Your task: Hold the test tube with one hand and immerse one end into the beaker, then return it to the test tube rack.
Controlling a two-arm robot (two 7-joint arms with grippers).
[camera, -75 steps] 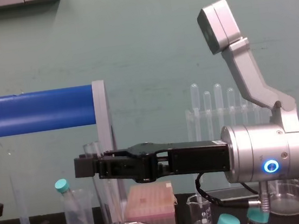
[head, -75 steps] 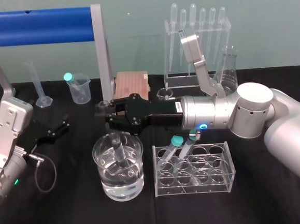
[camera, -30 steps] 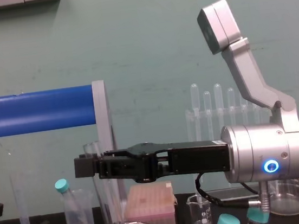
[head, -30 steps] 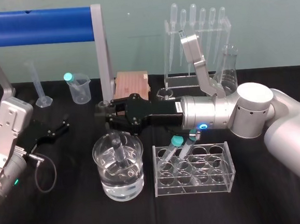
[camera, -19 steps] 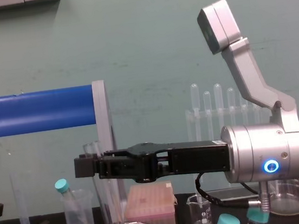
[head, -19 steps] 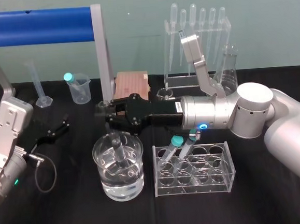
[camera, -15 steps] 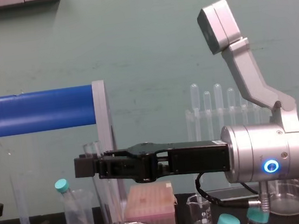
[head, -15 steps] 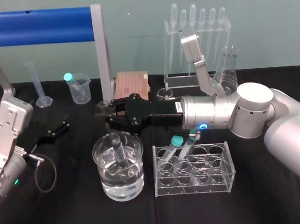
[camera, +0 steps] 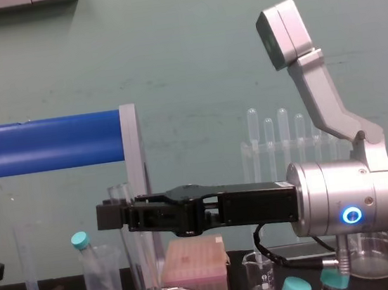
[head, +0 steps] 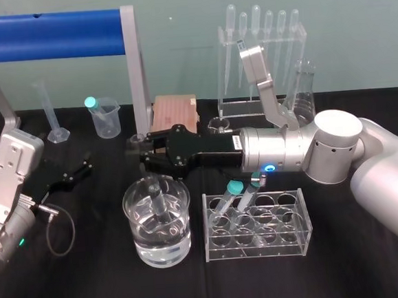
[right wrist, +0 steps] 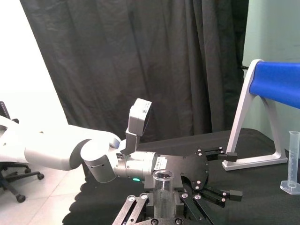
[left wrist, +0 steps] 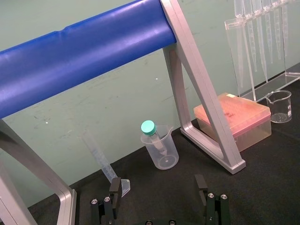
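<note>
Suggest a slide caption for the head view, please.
Right end effector holds the test tube in the beaker beside the rack.

Pale green wall (head: 178, 54); black curtain (right wrist: 140, 56); black tabletop (head: 93, 288).

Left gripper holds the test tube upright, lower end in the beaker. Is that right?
No, the right gripper holds the test tube upright, lower end in the beaker; the head view shows it. The left gripper sits open, parked at the left.

Your test tube (head: 157, 200) stands upright, clear and uncapped, lower end down inside the beaker (head: 138, 240). That beaker's wide, clear glass, partly filled with liquid.
</note>
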